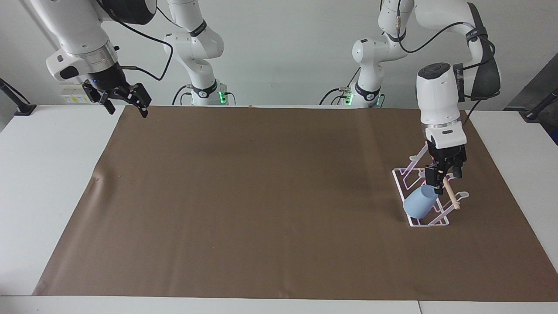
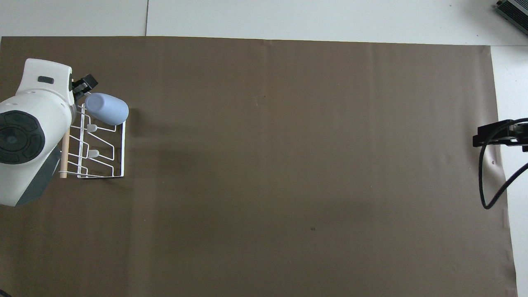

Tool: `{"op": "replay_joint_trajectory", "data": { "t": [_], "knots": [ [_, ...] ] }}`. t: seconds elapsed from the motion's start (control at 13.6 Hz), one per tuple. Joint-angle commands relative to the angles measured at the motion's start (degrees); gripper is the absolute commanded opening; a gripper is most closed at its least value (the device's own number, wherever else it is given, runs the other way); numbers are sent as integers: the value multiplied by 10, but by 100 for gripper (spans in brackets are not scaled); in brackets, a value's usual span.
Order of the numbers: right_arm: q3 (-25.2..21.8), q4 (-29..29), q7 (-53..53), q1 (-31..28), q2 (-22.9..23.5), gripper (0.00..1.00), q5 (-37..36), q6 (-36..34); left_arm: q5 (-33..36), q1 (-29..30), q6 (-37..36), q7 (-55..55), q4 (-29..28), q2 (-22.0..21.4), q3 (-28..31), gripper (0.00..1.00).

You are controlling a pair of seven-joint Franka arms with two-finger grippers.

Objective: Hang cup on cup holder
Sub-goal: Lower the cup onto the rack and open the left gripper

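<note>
The light-blue cup (image 1: 420, 203) hangs tilted, mouth down, on a slanted wire loop of the white cup holder (image 1: 429, 223), at the holder's end farthest from the robots. It also shows in the overhead view (image 2: 106, 108), on the holder (image 2: 122, 152). My left gripper (image 1: 443, 175) is open and empty, just above the holder's wooden rod (image 1: 450, 195) and apart from the cup; it shows in the overhead view (image 2: 83, 84) too. My right gripper (image 1: 125, 101) is open and waits, raised over the table's corner at the right arm's end (image 2: 497, 135).
A brown mat (image 1: 261, 196) covers most of the white table (image 1: 48, 174). The cup holder stands on the mat toward the left arm's end. A black cable (image 2: 491, 185) hangs by the right gripper.
</note>
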Motion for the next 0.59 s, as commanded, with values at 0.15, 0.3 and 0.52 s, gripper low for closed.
{"op": "replay_joint_trajectory", "data": {
  "t": [0.15, 0.3, 0.52],
  "knots": [
    [5, -6, 15, 3, -8, 100, -12, -3, -140, -46, -152, 110, 103, -3, -4, 100],
    [6, -5, 15, 5, 0, 100, -11, 3, -201, -45, -224, 213, 149, -3, -4, 100],
    [6, -10, 14, 21, -1, 100, -23, 25, -286, -38, -341, 384, 224, 1, 0, 100]
  ]
}}
